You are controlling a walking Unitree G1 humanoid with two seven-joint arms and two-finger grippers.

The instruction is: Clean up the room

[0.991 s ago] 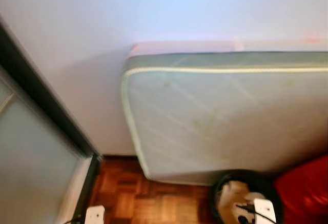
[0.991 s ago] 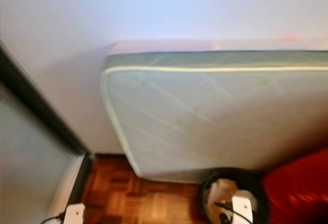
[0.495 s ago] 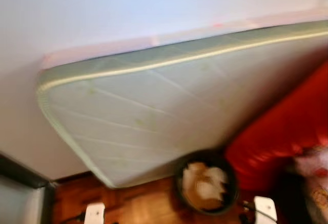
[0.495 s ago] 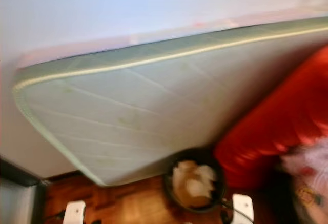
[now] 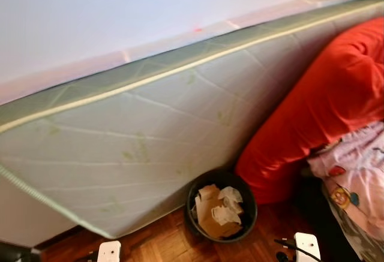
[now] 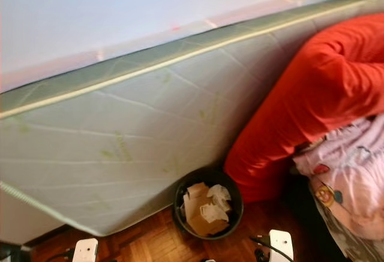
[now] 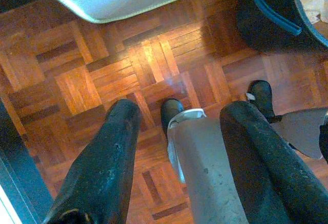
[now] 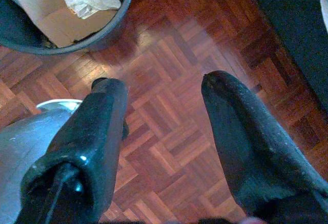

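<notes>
A pale green mattress stands on its long edge against the white wall, tilted across the head views. At its foot, on the wooden parquet floor, sits a round black bin, touching or just in front of the mattress. The bin holds a piece of brown cardboard and some crumpled white paper. Just beside the bin, to the robot's right, a big red cushion leans on the mattress, and a pink patterned cloth lies against the cushion's lower side; what the cloth covers is too blurred to tell.

Both arms hang low over the floor. The left gripper points down at the parquet with its two black fingers spread apart and nothing between them; the corner of the mattress and the side of the bin show beyond it, and a grey part of the robot's leg stands under it. The right gripper also has its fingers spread wide and empty, above bare floor, with the rim of the bin near one fingertip.
</notes>
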